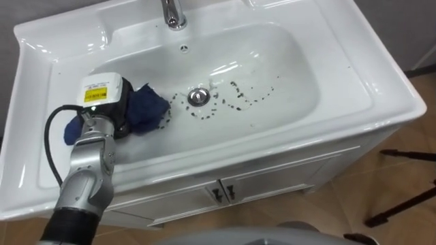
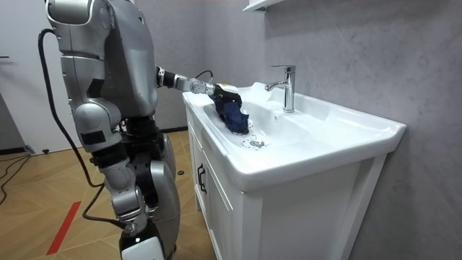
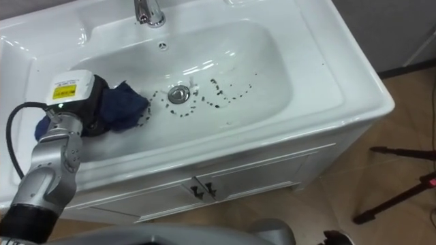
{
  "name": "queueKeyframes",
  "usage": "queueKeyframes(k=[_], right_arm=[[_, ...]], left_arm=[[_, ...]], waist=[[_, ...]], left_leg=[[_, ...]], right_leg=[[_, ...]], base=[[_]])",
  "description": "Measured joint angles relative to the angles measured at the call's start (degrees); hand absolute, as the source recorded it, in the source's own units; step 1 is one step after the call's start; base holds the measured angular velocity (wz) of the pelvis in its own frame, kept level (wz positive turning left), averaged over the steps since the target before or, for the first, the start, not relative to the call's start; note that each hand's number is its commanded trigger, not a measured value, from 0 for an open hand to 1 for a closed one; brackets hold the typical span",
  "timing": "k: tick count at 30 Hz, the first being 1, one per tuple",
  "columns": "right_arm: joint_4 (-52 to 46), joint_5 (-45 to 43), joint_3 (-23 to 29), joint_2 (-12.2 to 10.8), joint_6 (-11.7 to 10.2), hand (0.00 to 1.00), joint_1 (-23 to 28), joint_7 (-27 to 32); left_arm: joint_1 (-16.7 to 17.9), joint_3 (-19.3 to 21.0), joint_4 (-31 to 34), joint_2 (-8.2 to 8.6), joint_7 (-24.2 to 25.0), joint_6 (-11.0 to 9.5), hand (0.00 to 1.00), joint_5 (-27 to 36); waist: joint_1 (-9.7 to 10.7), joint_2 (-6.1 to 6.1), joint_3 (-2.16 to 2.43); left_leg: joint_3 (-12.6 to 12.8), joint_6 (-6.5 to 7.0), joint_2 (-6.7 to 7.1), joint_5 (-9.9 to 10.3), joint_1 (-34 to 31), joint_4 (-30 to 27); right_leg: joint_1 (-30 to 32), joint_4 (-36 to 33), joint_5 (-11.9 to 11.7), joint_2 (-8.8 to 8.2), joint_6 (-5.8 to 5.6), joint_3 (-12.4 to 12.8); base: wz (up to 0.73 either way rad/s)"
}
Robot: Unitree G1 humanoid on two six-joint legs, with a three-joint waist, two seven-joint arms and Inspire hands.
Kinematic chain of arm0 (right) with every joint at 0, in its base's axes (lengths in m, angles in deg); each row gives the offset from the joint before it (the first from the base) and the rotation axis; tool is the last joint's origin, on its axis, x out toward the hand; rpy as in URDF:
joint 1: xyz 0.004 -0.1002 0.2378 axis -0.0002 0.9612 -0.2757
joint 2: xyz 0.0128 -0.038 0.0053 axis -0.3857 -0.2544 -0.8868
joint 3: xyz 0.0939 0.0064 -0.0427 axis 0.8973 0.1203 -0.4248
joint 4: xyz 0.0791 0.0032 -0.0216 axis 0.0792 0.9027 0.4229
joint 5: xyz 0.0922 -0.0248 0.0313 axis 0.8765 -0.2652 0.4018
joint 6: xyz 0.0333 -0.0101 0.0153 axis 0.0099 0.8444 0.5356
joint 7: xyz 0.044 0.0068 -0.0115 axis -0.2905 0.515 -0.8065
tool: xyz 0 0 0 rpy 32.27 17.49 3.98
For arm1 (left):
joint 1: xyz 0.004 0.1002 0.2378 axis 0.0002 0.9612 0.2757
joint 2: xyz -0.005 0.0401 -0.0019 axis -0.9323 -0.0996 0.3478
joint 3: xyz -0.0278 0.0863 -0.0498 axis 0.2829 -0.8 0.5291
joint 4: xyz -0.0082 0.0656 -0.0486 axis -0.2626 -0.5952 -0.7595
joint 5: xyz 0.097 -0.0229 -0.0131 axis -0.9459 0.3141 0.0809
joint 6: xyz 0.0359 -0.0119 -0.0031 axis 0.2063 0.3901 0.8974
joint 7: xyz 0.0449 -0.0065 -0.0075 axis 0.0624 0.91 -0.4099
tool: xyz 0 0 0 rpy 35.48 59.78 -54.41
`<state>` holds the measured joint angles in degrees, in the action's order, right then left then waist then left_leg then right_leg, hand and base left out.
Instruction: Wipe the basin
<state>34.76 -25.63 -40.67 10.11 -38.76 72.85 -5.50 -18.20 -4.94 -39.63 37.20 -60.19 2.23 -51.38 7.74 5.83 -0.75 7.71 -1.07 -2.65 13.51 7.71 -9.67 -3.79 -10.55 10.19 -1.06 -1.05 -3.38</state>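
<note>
A white basin (image 1: 293,61) is set in a vanity top, and I stand at its front. A crumpled dark blue cloth (image 1: 146,109) lies on the basin's left slope, just left of the metal drain (image 1: 197,96). My left hand (image 1: 105,99) is curled on the cloth and presses it to the slope; in the room view the cloth (image 2: 232,115) hangs from that hand (image 2: 220,94). Dark specks (image 1: 238,92) ring the drain and trail off to its right. My right hand (image 2: 144,184) hangs low at my side.
A chrome tap (image 1: 174,13) stands at the basin's back edge, with an overflow hole below it. Cabinet doors with dark handles (image 1: 223,194) sit under the front rim. Black stand legs (image 1: 402,204) lie on the wooden floor to the right.
</note>
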Motion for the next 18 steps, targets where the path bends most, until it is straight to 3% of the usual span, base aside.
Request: queueKeyframes(k=[4, 11, 18], right_arm=[[-0.01, -0.02, -0.07, 0.0, 0.02, 0.0, 0.08, -0.17], [0.53, 0.05, -2.08, -0.08, 0.14, 0.0, 0.03, -0.17], [0.6, 0.01, -2.58, -0.74, 0.26, 0.0, 0.11, -0.15]], left_arm=[[0.0, -0.35, 0.01, 0.0, 1.25, 0.44, 1.0, -0.09], [0.0, -6.79, -0.17, 0.0, 4.25, 1.75, 1.0, -2.65], [-0.04, -9.28, -1.74, -0.02, 4.39, 2.2, 1.0, -3.65]], waist=[[0.06, -0.19, 0.05], [0.48, -0.44, -0.04], [2.04, -1.36, 0.06]], left_leg=[[0.0, 0.0, 0.01, 0.0, 0.23, 0.01], [0.03, 0.0, 0.03, 0.0, 0.96, 0.07], [0.23, 0.0, 0.01, 0.0, 1.08, 0.02]], right_leg=[[-0.18, 0.02, 0.0, -0.01, 0.0, 0.01], [-0.27, 0.0, 0.0, -0.02, 0.0, -0.08], [-0.15, -0.04, 0.0, 0.02, 0.0, 0.16]], base=[[0.0], [0.0], [0.0]])
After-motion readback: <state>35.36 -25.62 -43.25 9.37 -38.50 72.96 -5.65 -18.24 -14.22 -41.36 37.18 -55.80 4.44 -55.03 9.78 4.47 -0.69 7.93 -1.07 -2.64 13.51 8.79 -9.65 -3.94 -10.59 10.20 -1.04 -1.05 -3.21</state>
